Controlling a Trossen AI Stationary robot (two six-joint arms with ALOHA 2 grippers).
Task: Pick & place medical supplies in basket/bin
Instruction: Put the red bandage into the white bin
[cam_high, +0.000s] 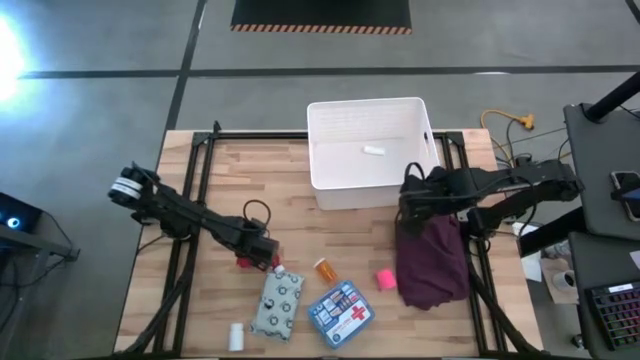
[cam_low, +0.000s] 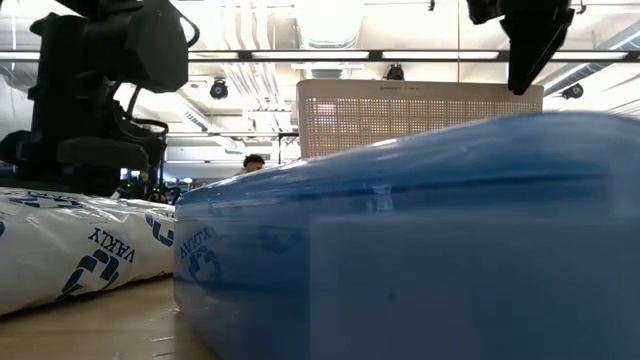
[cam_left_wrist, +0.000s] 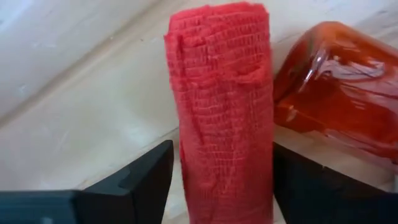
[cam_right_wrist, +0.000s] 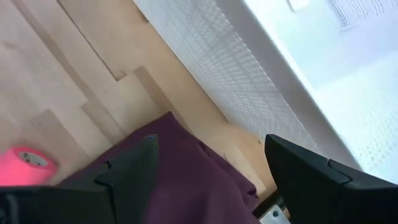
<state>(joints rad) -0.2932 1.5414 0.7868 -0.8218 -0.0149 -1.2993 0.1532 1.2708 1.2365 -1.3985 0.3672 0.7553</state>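
A red ribbed roll (cam_left_wrist: 221, 106) lies on the table, shown red in the high view (cam_high: 245, 262). My left gripper (cam_high: 262, 252) is open with one finger on each side of it. An orange see-through bottle (cam_left_wrist: 339, 93) lies right beside the roll. My right gripper (cam_right_wrist: 211, 180) is open and hovers over the dark maroon cloth (cam_high: 432, 255), by the near right corner of the white bin (cam_high: 370, 185). The dotted pouch (cam_high: 278, 305), the blue first-aid box (cam_high: 340, 312), the orange pill bottle (cam_high: 326, 268), the pink block (cam_high: 385, 278) and a white bottle (cam_high: 236, 335) lie on the table. My left gripper points almost straight down, its fingers (cam_left_wrist: 146, 180) on either side of the red roll's near end (cam_left_wrist: 217, 186). A thin strip of table shows beside one finger. Whether the other finger touches the roll, I cannot tell. The roll rests on the table.
A small white item (cam_high: 372, 150) lies inside the bin. In the low view the blue box (cam_low: 420, 250) fills the foreground, with the pouch (cam_low: 80, 250) at its left and the bin (cam_low: 420, 110) behind. Bare wood lies between the bin and the items.
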